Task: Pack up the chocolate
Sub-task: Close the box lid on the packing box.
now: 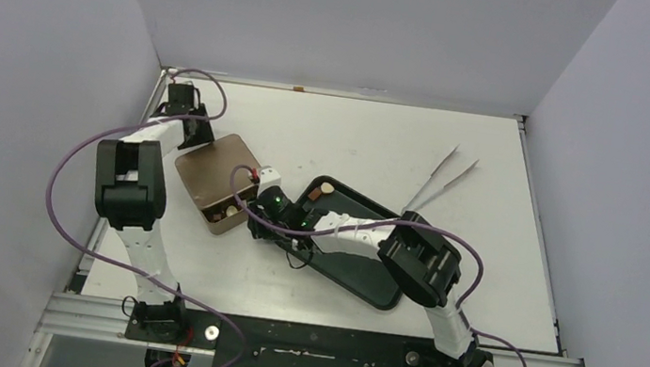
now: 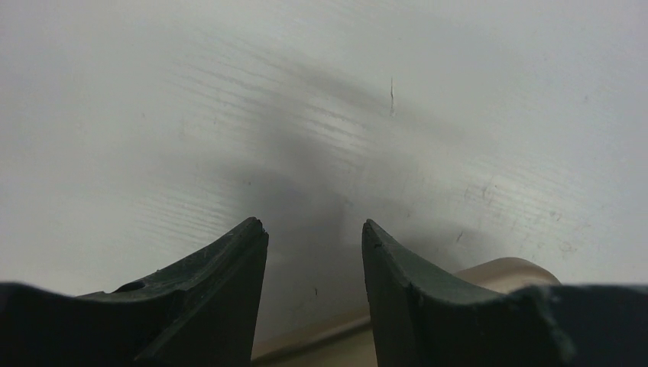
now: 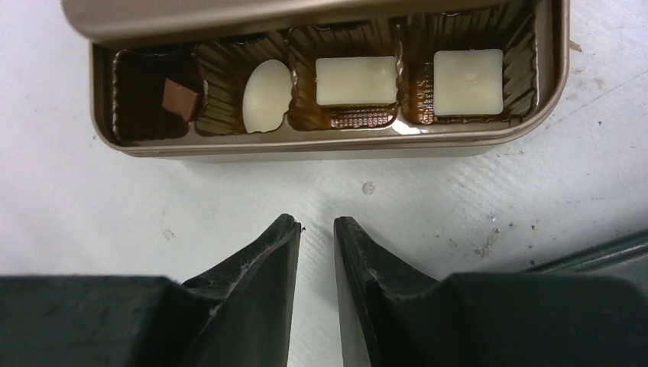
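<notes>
The gold-brown tin [image 1: 207, 189] sits left of centre with its lid [image 1: 220, 170] slid over most of it. In the right wrist view the tin's [image 3: 328, 145] uncovered front row holds chocolate: a brown piece [image 3: 181, 99], a cream oval [image 3: 267, 95], a cream block [image 3: 356, 80] and a cream square [image 3: 468, 82]. My right gripper [image 3: 316, 223] [image 1: 246, 211] is just in front of that row, over bare table, jaws a narrow gap apart and empty. My left gripper [image 2: 315, 225] [image 1: 200, 134] is open and empty at the tin's far edge [image 2: 497, 271]. A chocolate [image 1: 327, 187] lies on the black tray.
The black tray [image 1: 365, 279] lies under my right arm, and its corner shows in the right wrist view [image 3: 604, 248]. A pair of pale tongs [image 1: 440, 184] lies on the table at the back right. White walls enclose the table on three sides.
</notes>
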